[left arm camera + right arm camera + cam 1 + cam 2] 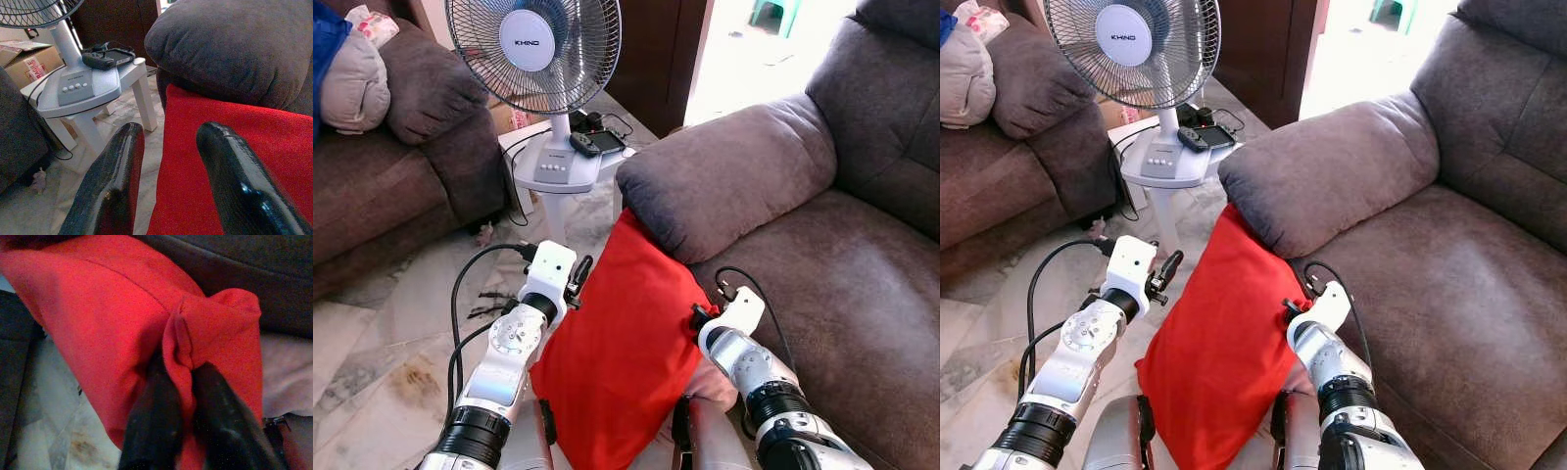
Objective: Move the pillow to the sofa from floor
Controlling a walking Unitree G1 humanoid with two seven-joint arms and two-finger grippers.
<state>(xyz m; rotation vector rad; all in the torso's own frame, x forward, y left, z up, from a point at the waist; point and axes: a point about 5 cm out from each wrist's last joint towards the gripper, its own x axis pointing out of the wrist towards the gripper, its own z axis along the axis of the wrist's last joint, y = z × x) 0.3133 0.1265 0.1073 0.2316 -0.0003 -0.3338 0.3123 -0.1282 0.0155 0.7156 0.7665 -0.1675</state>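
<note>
Right now the right tool (183,396) is pinching a fold of the bright red fabric pillow (622,343) between its two black fingers (156,426), which are closed tight on the bunched cloth at the pillow's right edge. The left tool (171,161) is sitting at the pillow's opposite, left edge with its fingers (115,181) spread apart; one finger is lying against the red fabric, though whether they are gripping it cannot be told. The pillow is standing tilted between the two silver arms, its upper corner tucked under the padded armrest (724,176) of the brown-grey suede sofa (847,284) and its lower part hanging in front of the robot above the marble-patterned tiled floor (382,333). Beyond it, a white pedestal fan (536,44) is standing on a small white bench (139,73) that is also carrying a dark handheld device (105,56). Another brown sofa (401,166) is sitting further left.
</note>
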